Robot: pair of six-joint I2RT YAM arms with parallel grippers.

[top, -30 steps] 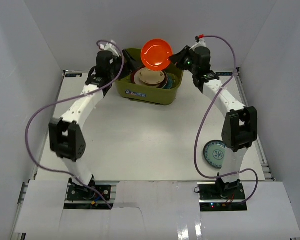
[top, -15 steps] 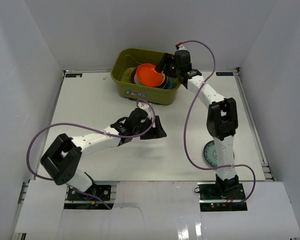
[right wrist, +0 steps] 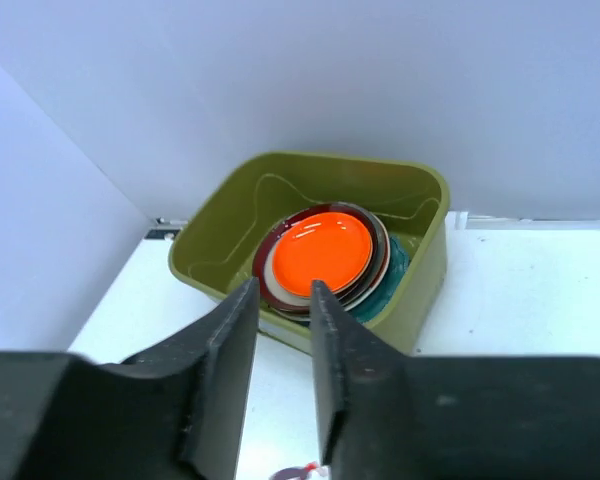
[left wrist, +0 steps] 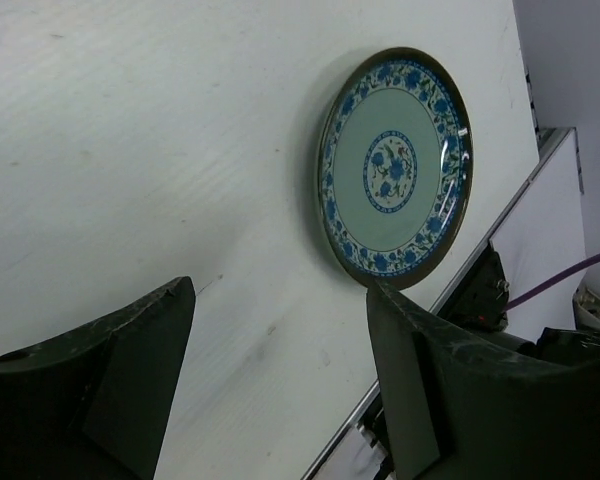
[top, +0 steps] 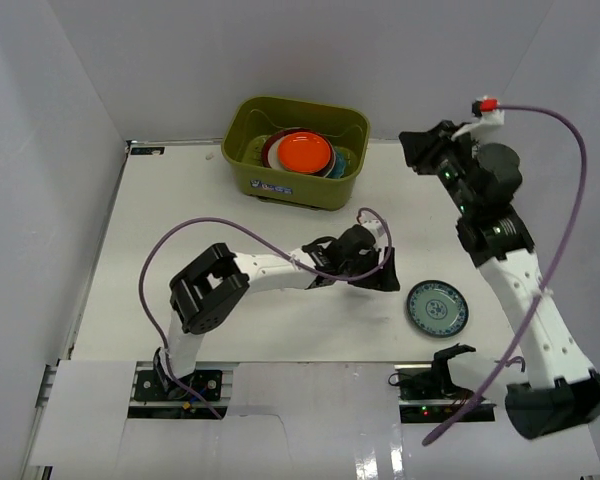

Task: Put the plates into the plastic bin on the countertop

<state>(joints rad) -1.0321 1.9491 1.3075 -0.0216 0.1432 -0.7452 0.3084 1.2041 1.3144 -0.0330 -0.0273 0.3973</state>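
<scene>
White countertop [top: 280,310]: left gripper [top: 383,277], wide open, empty, lines up on the 1 unbinned plate [top: 437,307]; right gripper [top: 417,150], barely open, empty, hangs clear.

The lone plate [top: 437,307] lies flat on the bench [top: 180,230], just ahead of the left arm's fingers [left wrist: 130,390]. The stacked plates [top: 305,152] sit in the bin [top: 248,122], well ahead of the right arm's fingers [right wrist: 220,370].

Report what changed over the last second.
The right fingers let go of the orange plate, which now lies on the stack in the bin, and that arm pulled back to the right. The left fingers swung from the bin across to the small blue plate, open near it. Bin and blue plate stayed put.
</scene>
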